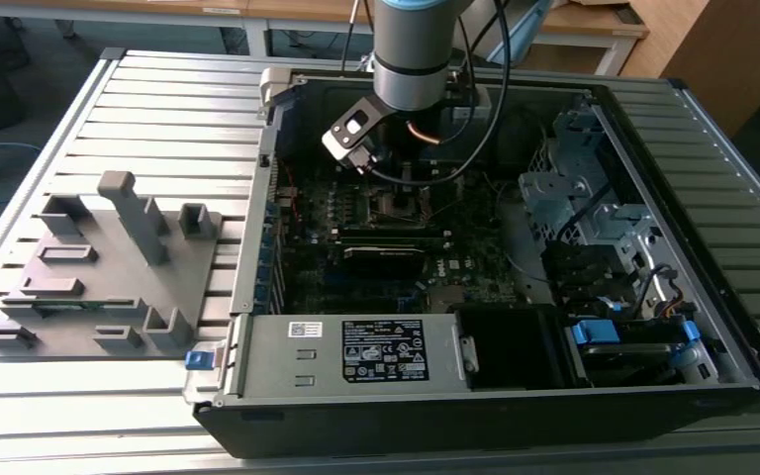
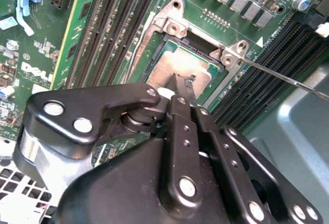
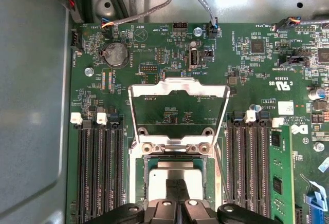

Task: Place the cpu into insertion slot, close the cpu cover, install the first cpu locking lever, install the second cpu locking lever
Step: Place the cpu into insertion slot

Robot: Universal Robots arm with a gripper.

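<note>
gripper (image 3: 178, 182) reaching down into the open computer case (image 1: 513, 421), its two black fingers (image 2: 184, 91) pressed together with nothing visibly between them, tips over the middle of the cpu (image 3: 177, 170); whether they touch it cannot be told. the cpu lies flat in the insertion slot (image 2: 193, 39), between the two banks of memory slots (image 3: 100, 172) on the motherboard (image 3: 247, 59). the cpu cover (image 3: 178, 84) stands raised at the slot's hinged edge, and a thin locking lever (image 2: 282, 75) juts out from one slot corner.
</note>
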